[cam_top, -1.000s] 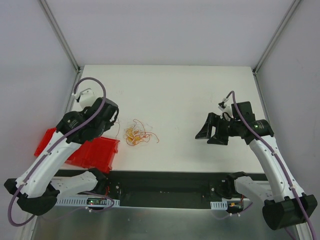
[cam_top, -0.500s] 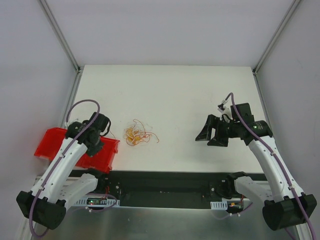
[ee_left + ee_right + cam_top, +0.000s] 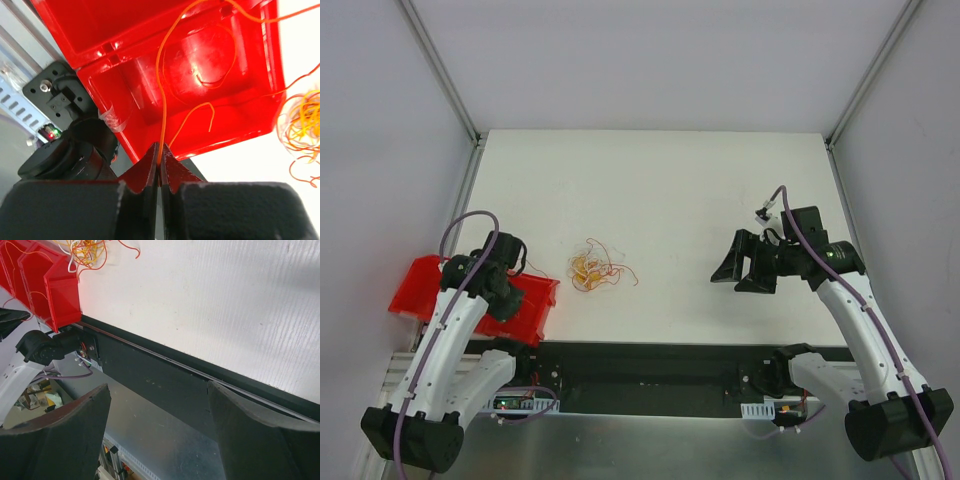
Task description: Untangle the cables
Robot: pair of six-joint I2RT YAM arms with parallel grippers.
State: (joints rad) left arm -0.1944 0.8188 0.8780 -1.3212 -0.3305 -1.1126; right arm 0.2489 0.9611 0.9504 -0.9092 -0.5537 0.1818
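The cables (image 3: pixel 597 266) lie as a small red, orange-yellow and whitish tangle on the white table, left of centre; they also show in the left wrist view (image 3: pixel 300 120) and the right wrist view (image 3: pixel 87 252). My left gripper (image 3: pixel 160 167) is shut on one orange strand (image 3: pixel 161 100) that rises over the red bin (image 3: pixel 200 75). In the top view the left gripper (image 3: pixel 498 290) sits above that bin (image 3: pixel 420 285), left of the tangle. My right gripper (image 3: pixel 735 268) is open and empty, well to the right of the tangle.
The red bins stand at the table's front left edge, with loose orange strands inside one. A black strip (image 3: pixel 650 355) runs along the table's near edge. Grey walls and metal frame posts (image 3: pixel 440 70) enclose the table.
My left arm has pulled back toward the near left, and its gripper has moved from beside the tangle to over the red bin. The right arm has not moved.
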